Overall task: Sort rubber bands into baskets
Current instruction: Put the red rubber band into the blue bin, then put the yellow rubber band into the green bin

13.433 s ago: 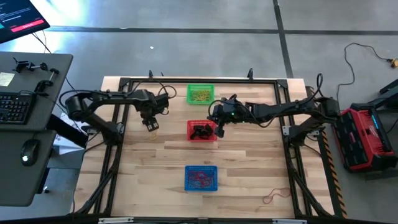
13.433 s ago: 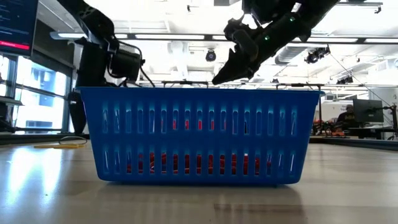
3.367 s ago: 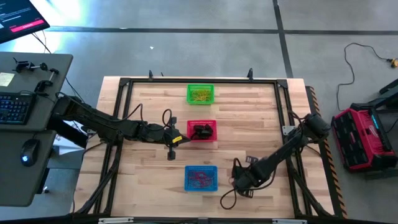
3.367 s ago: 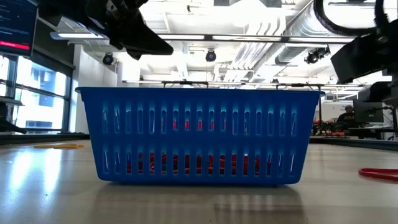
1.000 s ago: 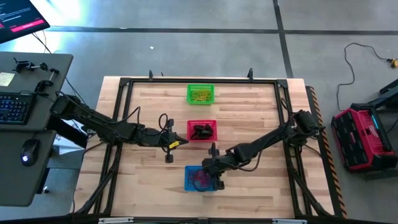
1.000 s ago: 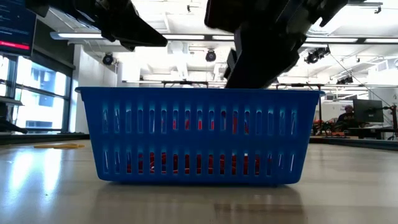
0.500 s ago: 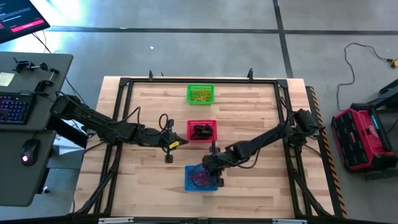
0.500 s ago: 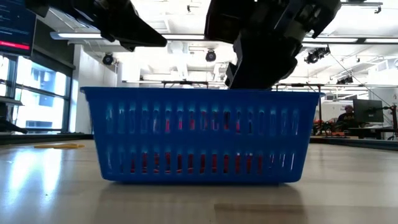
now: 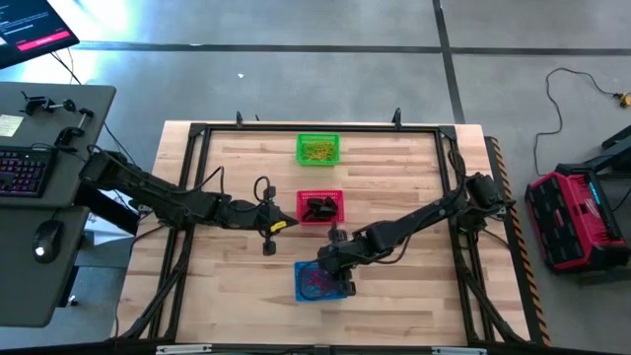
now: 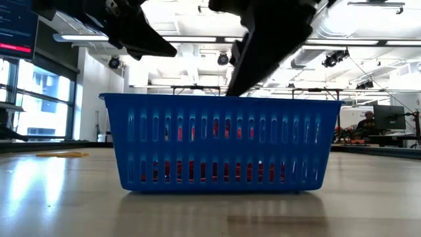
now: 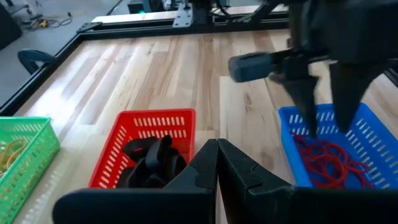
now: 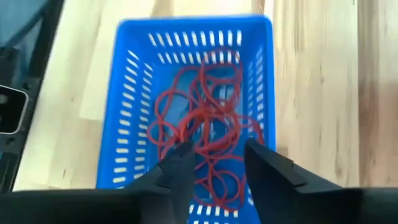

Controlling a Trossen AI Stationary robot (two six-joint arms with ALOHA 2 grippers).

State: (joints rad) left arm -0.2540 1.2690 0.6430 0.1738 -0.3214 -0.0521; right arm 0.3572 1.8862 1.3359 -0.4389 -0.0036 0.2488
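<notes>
Three baskets (image 9: 319, 206), two arms (image 9: 177, 204)

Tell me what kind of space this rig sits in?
Most likely a robotics lab or workshop: a wooden table in a black frame on a bare concrete floor, a desk with keyboard beside it, and exposed ceiling ducts over more benches behind.

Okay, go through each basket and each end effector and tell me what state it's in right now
Blue basket: upright, holds red bands.
Red basket: upright, holds black bands.
Green basket: upright, holds yellow bands.
Right end effector: open, empty, over the blue basket.
Left end effector: shut, empty, beside the red basket.
</notes>
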